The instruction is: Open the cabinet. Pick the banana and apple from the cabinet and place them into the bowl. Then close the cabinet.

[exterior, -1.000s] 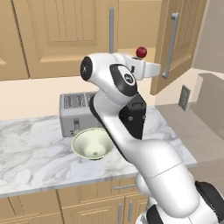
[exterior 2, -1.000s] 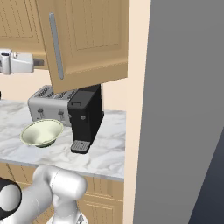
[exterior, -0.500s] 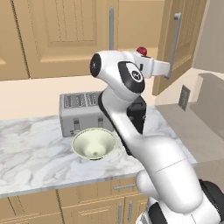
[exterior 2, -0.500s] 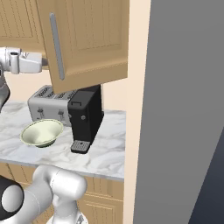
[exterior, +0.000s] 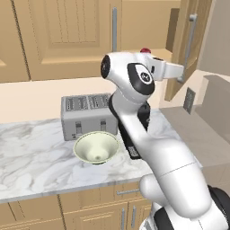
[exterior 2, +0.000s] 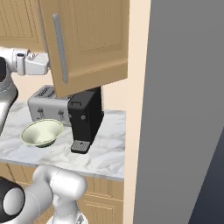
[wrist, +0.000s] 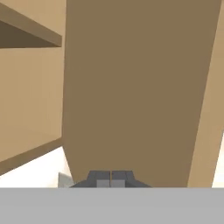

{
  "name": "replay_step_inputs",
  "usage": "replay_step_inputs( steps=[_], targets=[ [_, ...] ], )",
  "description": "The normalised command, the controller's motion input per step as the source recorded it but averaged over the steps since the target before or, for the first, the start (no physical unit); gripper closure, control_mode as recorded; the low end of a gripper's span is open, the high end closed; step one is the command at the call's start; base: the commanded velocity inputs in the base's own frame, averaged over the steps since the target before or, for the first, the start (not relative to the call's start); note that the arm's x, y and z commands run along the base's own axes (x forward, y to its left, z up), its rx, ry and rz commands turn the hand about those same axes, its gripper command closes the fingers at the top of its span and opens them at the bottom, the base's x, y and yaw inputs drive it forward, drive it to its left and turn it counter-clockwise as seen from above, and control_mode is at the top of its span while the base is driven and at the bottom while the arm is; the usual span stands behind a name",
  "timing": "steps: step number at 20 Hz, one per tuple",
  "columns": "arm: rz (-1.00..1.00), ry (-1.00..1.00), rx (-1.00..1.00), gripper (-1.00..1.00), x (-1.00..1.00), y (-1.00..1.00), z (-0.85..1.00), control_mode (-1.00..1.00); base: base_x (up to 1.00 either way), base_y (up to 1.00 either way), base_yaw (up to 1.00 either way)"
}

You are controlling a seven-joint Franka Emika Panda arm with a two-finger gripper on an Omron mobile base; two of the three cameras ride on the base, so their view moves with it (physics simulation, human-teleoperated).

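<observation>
I read this as the first step: getting the wide light-wood wall cabinet [exterior: 67, 36] open. Its right panelled door [exterior 2: 87, 43] stands swung out, its long vertical silver bar handle [exterior 2: 60, 48] facing the right base camera.

My jaws [wrist: 110, 178] are shut tight, tips touching, with nothing between them. In the hand view they sit right up against the inner face of that door [wrist: 140, 87], pushing rather than gripping, as I judge it. The left base view shows the hand [exterior: 173, 71] reaching into the opening, level with the lower shelf.

A small shiny dark-red round apple [exterior: 145, 50] peeks over my arm, just behind the jaws on the shelf. I cannot pick out the banana; my arm likely hides that part of the shelf.

The round pale cream-green bowl [exterior: 96, 147] sits well below the jaws on the marble countertop [exterior: 31, 152], in front of the silver toaster [exterior: 85, 114]. A black coffee machine [exterior 2: 85, 120] stands below the open door.

Next move, as I judge it: finish the door swing if more clearance is needed, pull back, part the jaws, turn toward the shelf and line up on the apple. The door edge is close, so I keep the wrist clear of it.
</observation>
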Motion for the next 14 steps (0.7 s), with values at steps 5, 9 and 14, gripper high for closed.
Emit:
replay_step_inputs(
  steps=[5,9,14],
  targets=[
    [-0.12,0.0,-0.01,1.0,-0.25,-0.45,0.0,-1.0,0.0,0.0,0.0],
    [-0.12,0.0,0.0,1.0,-0.31,-0.49,0.0,-1.0,0.0,0.0,0.0],
    [-0.11,0.0,0.0,1.0,-0.32,-0.5,0.0,-1.0,0.0,0.0,0.0]
  ],
)
